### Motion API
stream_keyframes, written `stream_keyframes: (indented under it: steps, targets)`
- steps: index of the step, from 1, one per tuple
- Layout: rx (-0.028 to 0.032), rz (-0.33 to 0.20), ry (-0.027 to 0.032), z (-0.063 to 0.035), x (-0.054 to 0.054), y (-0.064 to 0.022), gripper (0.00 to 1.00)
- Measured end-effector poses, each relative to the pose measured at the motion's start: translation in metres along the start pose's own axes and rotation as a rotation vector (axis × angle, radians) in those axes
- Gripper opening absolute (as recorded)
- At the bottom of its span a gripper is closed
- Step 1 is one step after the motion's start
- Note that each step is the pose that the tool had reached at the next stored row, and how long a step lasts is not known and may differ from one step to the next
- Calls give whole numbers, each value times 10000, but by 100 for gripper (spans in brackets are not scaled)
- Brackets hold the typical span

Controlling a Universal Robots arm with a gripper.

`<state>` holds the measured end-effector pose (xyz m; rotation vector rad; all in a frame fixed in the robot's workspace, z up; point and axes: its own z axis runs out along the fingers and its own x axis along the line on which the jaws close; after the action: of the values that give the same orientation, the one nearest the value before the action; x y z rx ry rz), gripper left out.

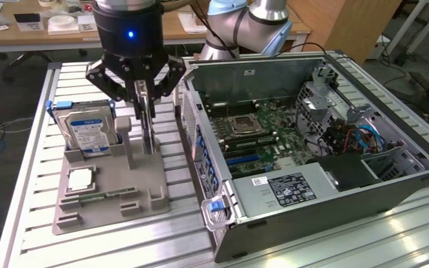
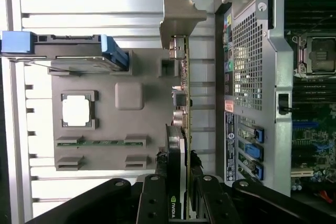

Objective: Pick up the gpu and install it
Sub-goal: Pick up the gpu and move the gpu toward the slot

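The gpu (image 1: pixel 149 131) hangs edge-on in my gripper (image 1: pixel 147 111), a thin card with its lower edge just over the grey holder tray (image 1: pixel 110 215). In the wrist view the gpu (image 2: pixel 184 103) runs away from my gripper (image 2: pixel 179 184): green board, black fan shroud near the fingers (image 2: pixel 152 198), silver bracket (image 2: pixel 176 17) at the far end. The fingers are shut on the card's two faces. It sits between the tray and the computer case's perforated rear panel (image 2: pixel 247 51). Whether the card still touches its slot in the tray I cannot tell.
On the tray stand a hard drive (image 1: pixel 87 131) with a blue-white label, a processor (image 1: pixel 80 178) and a RAM stick (image 1: pixel 99 196). The open computer case (image 1: pixel 393 184) lies on the exterior view's right, its motherboard (image 1: pixel 252 134) and blue slots (image 1: pixel 244 159) exposed. The slatted table (image 1: pixel 36 167) carries everything.
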<state>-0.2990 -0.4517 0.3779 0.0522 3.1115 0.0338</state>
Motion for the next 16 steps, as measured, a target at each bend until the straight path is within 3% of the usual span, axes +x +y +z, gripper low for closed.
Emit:
stream_keyframes:
  steps: [9,16]
  targets:
    - [0,0,0,-317,-9,12,27]
    - [0,0,0,-486,-14,21,27]
